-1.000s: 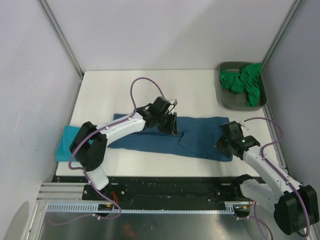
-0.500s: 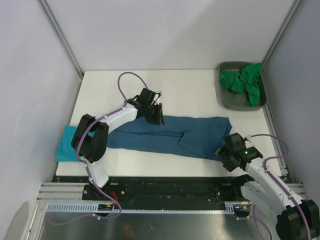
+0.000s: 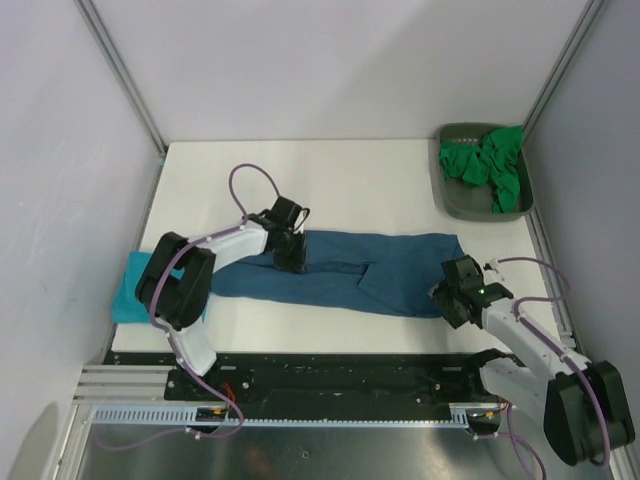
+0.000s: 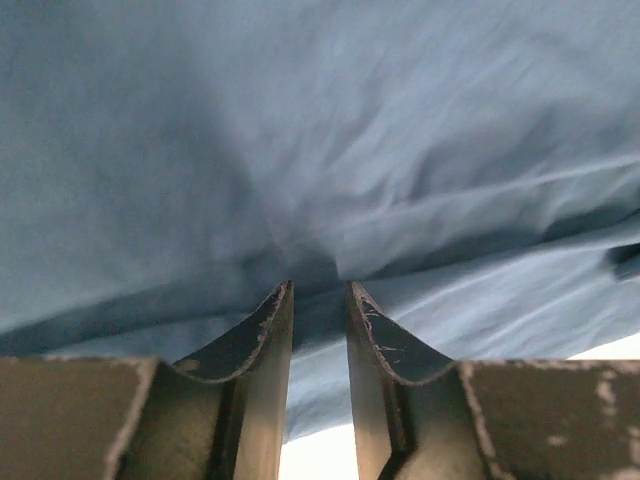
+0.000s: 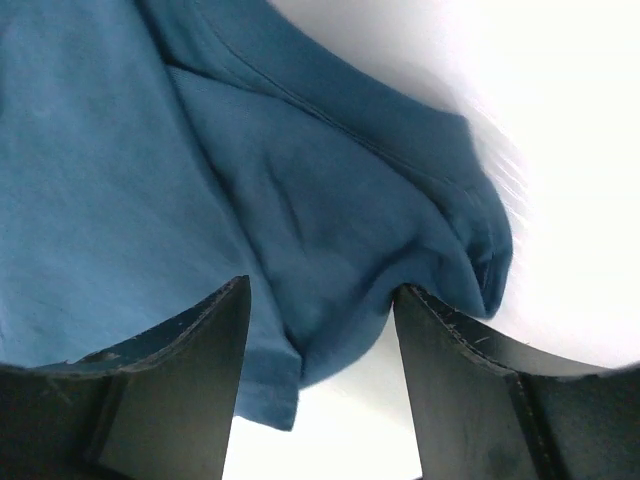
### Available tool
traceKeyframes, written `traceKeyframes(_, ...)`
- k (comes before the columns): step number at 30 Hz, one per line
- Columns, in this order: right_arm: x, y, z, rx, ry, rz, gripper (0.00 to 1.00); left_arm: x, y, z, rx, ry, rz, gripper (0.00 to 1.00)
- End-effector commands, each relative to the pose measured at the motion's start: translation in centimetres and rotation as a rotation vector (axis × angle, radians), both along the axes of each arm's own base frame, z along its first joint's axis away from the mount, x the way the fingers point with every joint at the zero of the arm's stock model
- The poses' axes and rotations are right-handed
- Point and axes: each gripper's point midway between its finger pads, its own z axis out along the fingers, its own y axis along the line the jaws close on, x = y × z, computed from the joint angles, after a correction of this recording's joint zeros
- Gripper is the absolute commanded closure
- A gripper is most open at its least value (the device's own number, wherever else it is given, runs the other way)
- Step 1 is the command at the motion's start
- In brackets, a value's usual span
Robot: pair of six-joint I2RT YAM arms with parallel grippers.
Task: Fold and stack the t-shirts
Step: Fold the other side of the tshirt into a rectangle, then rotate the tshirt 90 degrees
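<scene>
Fingers (image 4: 262,335) of the left gripper (image 3: 292,258) are nearly together, slightly open over the dark steel-blue t-shirt (image 3: 385,272) w/ creases fanning out from the tips. Far left of frame, a turquoise t-shirt (image 3: 127,296) lies at the table (image 3: 350,175) edge. The blue shirt stretches flat across ctr frame, left to lower right. At its right end the right gripper (image 5: 320,292) has fingers (image 5: 200,345) spread wide, cloth btwn them but not squeezed. Upper right: green t-shirts (image 3: 488,166) heaped in a grey tray (image 3: 455,203).
</scene>
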Motion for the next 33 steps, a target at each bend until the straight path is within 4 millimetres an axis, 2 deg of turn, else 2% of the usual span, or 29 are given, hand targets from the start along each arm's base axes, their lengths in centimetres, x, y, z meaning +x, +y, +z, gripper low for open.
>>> traceKeyframes(1,3.8,0.2,0.1,-0.039,-0.071,0.015,0.37,-1.7,1.3,1.3,0.036,-0.048,0.012,0.69)
traceKeyframes(8,8.3,2.6,-1.7,-0.055,-0.015,0.143,0.4,-5.5,2.3,-0.8,0.09,0.009,0.001,0.7)
traceKeyframes(10,10.3,3.7,-1.9,-0.047,-0.011,0.189,0.42,-6.7,2.3,-1.2,0.087,0.03,-0.001,0.7)
traceKeyframes(13,13.2,5.1,-2.3,-0.048,0.008,0.256,0.43,-8.1,1.6,-0.9,0.051,0.05,0.001,0.71)
traceKeyframes(16,17.0,6.3,-2.0,-0.064,0.0,0.323,0.43,-8.4,0.1,0.2,0.001,0.049,-0.006,0.7)
traceKeyframes(20,23.0,7.0,-1.4,-0.118,-0.029,0.404,0.44,-7.4,-2.3,1.2,-0.043,0.045,-0.002,0.7)
traceKeyframes(23,27.8,7.0,-2.4,-0.157,-0.024,0.484,0.44,-5.7,-4.7,1.5,-0.094,0.055,0.019,0.71)
traceKeyframes(27,35.4,7.6,-2.2,-0.223,-0.046,0.58,0.43,-2.4,-9.7,2.2,-0.208,0.076,0.042,0.71)
traceKeyframes(28,37.9,7.9,-0.8,-0.241,-0.085,0.592,0.42,-1.2,-11.2,2.9,-0.244,0.073,0.038,0.71)
traceKeyframes(29,39.4,7.9,-0.1,-0.251,-0.098,0.6,0.42,-0.2,-12.5,3.4,-0.273,0.073,0.034,0.71)
traceKeyframes(31,41.2,7.8,1.4,-0.245,-0.126,0.608,0.41,1.1,-14.0,4.2,-0.317,0.072,0.023,0.7)
traceKeyframes(33,41.7,7.3,2.8,-0.229,-0.145,0.6,0.4,1.8,-14.4,5.3,-0.334,0.044,0.013,0.69)
